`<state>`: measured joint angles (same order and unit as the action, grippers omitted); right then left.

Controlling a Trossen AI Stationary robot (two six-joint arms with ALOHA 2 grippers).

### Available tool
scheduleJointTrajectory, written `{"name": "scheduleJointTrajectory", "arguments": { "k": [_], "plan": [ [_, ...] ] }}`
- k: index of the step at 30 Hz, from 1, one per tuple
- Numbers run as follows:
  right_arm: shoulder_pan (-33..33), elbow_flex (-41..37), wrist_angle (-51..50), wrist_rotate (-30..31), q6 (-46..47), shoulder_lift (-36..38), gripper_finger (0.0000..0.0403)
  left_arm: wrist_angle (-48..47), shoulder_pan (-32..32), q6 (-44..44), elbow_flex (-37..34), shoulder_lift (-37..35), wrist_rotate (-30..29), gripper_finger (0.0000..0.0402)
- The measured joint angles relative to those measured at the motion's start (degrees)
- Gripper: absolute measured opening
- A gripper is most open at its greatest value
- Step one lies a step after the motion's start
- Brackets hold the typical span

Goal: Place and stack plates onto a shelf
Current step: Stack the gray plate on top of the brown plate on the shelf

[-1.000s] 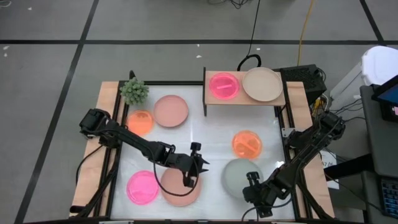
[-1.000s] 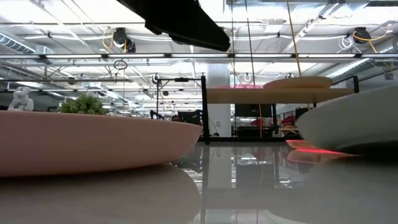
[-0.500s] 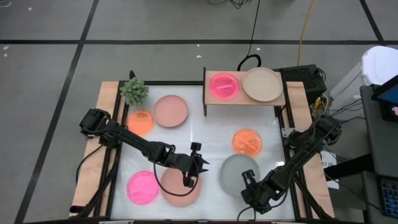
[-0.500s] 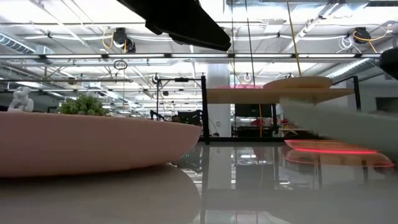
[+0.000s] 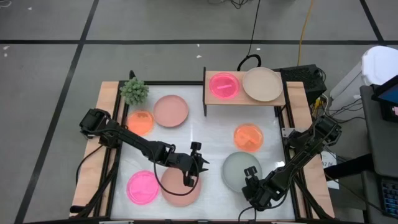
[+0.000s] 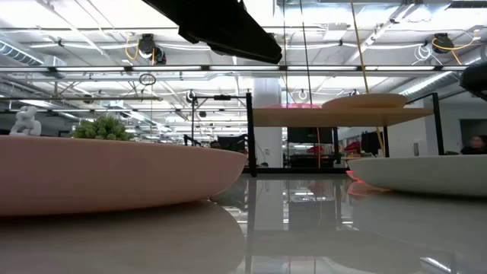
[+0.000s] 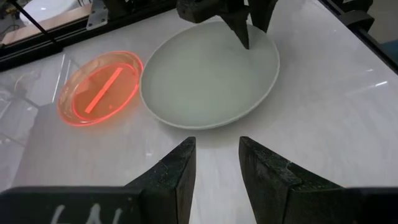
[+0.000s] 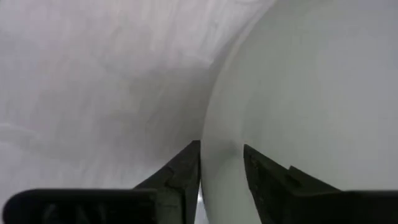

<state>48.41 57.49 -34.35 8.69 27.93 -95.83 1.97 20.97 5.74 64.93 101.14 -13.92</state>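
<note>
From above, the white worktop (image 5: 205, 137) carries the shelf (image 5: 210, 99) at the right of its back edge. On the shelf a neon pink plate (image 5: 223, 85) and a beige plate (image 5: 262, 84) lie side by side. A small plant (image 5: 134, 91) stands at the back left corner, with an orange plate (image 5: 140, 121) and a salmon plate (image 5: 170, 111) near it. A second orange plate (image 5: 249, 137) lies towards the right edge. By the front edge lie another neon pink plate (image 5: 143, 186) and a large salmon plate (image 5: 174, 194), touching. The left gripper (image 5: 189, 180) hangs over that salmon plate. The grey-green plate (image 5: 235, 171) lies flat near the front right corner, with the right gripper (image 5: 251, 174) at its front rim.

At worktop level, the salmon plate (image 6: 114, 171) fills the left foreground and the grey-green plate (image 6: 426, 173) rests flat on the right. The shelf (image 6: 342, 116) stands behind with the beige plate (image 6: 365, 100) on top. A dark arm (image 6: 221, 27) crosses overhead.

The left wrist camera shows the left gripper (image 7: 216, 168) with its fingers a little apart and nothing between them. Beyond lie the grey-green plate (image 7: 199, 81) and an orange plate (image 7: 99, 87), with the right gripper (image 7: 247, 34) over the grey-green plate's far rim.

The right wrist camera shows the right gripper (image 8: 221, 168) with its fingers parted astride the rim of the grey-green plate (image 8: 311, 93), one finger over the plate and one over the worktop (image 8: 93, 93). They do not look pressed on the rim.
</note>
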Motion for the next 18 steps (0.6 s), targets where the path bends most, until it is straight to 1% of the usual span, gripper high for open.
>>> {"name": "scheduleJointTrajectory", "arguments": {
  "k": [2, 7, 11, 14, 18],
  "plan": [
    [0.1, 0.0, 0.11, 0.35, -0.25, 0.0, 0.0086, -0.02, 0.0, -0.02, 0.0, -0.02, -0.06, 0.0129],
    [0.1, 0.09, 0.28, 0.95, -0.21, 0.09, 0.0015, -0.02, 0.0, -0.06, 0.0, -0.02, -0.1, 0.0129],
    [0.07, 0.15, 0.81, 1.47, -0.18, 0.11, 0.0012, -0.08, 0.0, -0.43, -0.02, -0.04, -0.1, 0.0129],
    [0.07, 1.69, -0.08, 1.33, -1.22, 0.09, 0.0005, -0.41, 0.0, -0.72, -0.02, -0.04, -0.1, 0.0129],
    [0.07, 5.55, -5.1, 3.3, -1.65, 1.35, 0.0002, -0.46, 0.0, -0.22, -0.02, -0.04, -0.12, 0.0129]
  ]
}}
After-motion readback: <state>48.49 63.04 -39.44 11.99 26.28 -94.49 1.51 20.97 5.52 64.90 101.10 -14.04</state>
